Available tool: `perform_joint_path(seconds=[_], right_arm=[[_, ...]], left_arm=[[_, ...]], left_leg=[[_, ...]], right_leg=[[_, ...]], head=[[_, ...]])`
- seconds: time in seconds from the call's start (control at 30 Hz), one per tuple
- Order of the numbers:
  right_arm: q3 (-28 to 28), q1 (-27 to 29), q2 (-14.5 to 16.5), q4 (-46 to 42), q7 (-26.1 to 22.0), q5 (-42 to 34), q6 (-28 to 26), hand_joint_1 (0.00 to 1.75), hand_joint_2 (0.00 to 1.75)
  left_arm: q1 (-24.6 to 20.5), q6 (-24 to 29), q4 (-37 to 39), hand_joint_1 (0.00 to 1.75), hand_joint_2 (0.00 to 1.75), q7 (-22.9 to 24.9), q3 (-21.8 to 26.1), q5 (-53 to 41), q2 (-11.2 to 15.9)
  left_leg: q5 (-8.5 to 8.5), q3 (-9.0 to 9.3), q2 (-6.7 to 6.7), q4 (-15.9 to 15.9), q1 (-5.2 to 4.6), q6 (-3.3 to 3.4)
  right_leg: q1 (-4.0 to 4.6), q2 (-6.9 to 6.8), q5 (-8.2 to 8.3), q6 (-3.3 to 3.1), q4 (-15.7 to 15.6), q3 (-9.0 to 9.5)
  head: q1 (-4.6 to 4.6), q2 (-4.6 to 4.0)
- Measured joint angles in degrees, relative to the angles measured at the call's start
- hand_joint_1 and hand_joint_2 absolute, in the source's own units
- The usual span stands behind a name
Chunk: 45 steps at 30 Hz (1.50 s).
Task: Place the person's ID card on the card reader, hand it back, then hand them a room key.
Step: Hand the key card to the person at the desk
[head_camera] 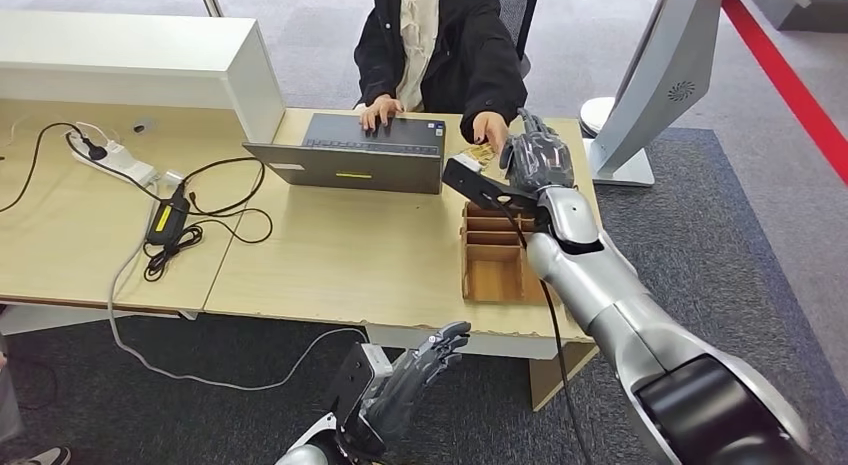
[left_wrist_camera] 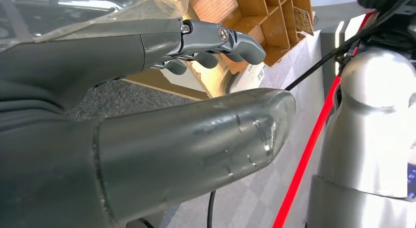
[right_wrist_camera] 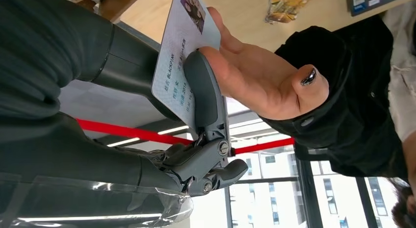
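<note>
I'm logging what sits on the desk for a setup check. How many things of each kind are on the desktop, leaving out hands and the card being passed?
Laptop: 1
Power strip: 1
Power adapter: 1
Wooden compartment tray: 1
Small yellowish packet by the person's hand: 1
Flat grey-white device beside the tray: 1
Total: 6

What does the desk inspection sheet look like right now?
Surface: wooden desk, white riser at one end.
Job's things: ID card pinched by right hand, person's hand touching it; card reader not identified.
Clutter: laptop, wooden tray, snack packet.
Hands: left hand below desk edge, holding nothing.
Cables: power strip, adapter, leads trailing to floor.
Surroundings: grey carpet, red floor line.
</note>
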Motion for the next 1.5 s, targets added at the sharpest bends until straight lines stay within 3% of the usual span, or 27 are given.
perform_joint_path(seconds=[0.03,0.13,0.17,0.67,0.9,1.23,1.5], right_arm=[[0.07,-0.09,0.03,0.76,-0.04,-0.15,-0.15,1.42,1.75],[0.32,-0.16,0.20,2.53,-0.34,-0.26,-1.20,0.12,1.75],[0.43,-0.15,0.26,2.98,-0.48,-0.37,-1.72,0.00,1.75],[0.74,-0.24,1.39,4.58,-8.67,-13.41,-10.23,0.00,1.75],[0.27,4.52,-0.23,-5.82,-12.31,-16.61,-15.46,0.00,1.75],[-0.23,18.96,-5.01,-28.56,-5.91,-13.06,-14.56,0.00,1.75],[-0.22,25.18,-8.53,-35.86,-1.92,-4.32,-12.71,0.00,1.75]], left_arm=[[0.03,-0.01,0.08,0.00,0.00,-0.13,0.00,-0.02,0.02],[0.22,-0.10,0.20,0.00,0.00,-0.52,0.01,-0.16,0.04],[0.31,-0.16,0.21,0.00,0.00,-0.63,0.01,-0.29,0.04],[2.52,0.92,0.28,0.00,0.00,0.48,0.74,-1.27,0.00],[3.45,1.91,0.28,0.00,0.00,0.30,1.23,-1.43,0.14],[4.09,4.46,0.21,0.00,0.00,1.19,1.92,-1.42,0.28],[4.04,5.42,-0.31,0.00,0.00,2.56,1.85,-0.81,0.36]], left_leg=[[0.00,0.00,0.00,0.00,0.00,0.00],[0.00,0.00,0.00,0.00,0.00,0.00],[0.00,0.00,0.00,0.00,0.00,0.00],[0.00,0.02,0.02,0.00,0.00,0.00],[-0.01,0.05,0.03,0.01,0.01,0.00],[-0.02,0.06,0.02,0.00,0.00,0.00],[-0.02,0.06,0.02,0.00,0.00,0.00]], right_leg=[[0.00,0.00,0.00,0.00,0.00,0.00],[0.00,0.00,0.00,0.00,0.00,0.00],[0.00,0.00,0.00,0.00,0.00,0.00],[0.01,0.00,0.00,0.00,0.01,0.00],[0.01,0.01,-0.01,0.00,-0.01,0.01],[0.00,0.01,-0.01,0.00,-0.03,0.03],[0.00,0.01,-0.01,0.00,-0.04,0.02]], head=[[0.00,0.00],[0.00,0.00],[0.00,0.00],[0.01,0.00],[0.00,0.01],[-0.01,0.00],[0.00,0.00]])
